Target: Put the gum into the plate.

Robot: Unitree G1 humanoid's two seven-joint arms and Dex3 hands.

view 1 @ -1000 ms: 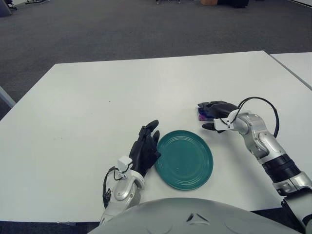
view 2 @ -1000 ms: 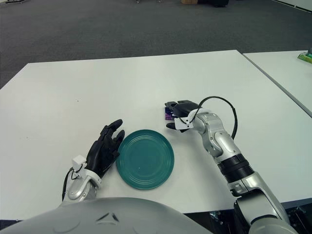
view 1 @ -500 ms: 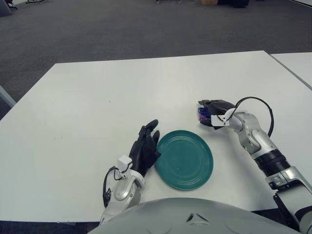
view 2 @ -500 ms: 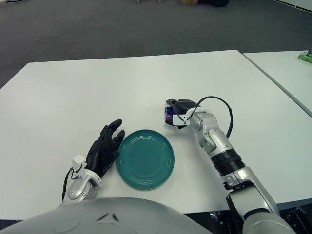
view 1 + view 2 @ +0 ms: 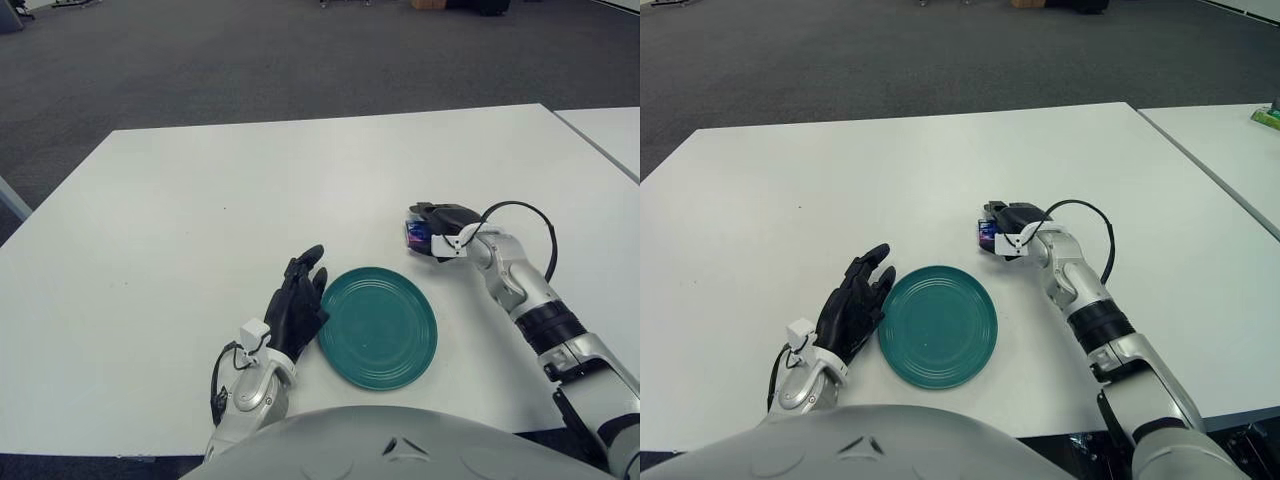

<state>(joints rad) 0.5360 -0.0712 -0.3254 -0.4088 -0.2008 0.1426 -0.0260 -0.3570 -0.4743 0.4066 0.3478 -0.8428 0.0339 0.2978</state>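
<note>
I see gum mostly covered by right robot hand; only purple-blue sliver shows, label unreadable. Can't tell whether gum clears bench. Left forearm hidden behind my torso shell at bottom edge.

The right hand is stretched forward at about one o'clock from the robot's chest, its dark fingers spread open around a small purple packet. The silver forearm runs back from it toward four o'clock, with a black cable looping above the wrist. The left hand shows low at about eleven o'clock, palm down, its black fingers straight, relaxed and holding nothing, pointing to one o'clock. Its silver wrist sits close in front of the torso.
</note>
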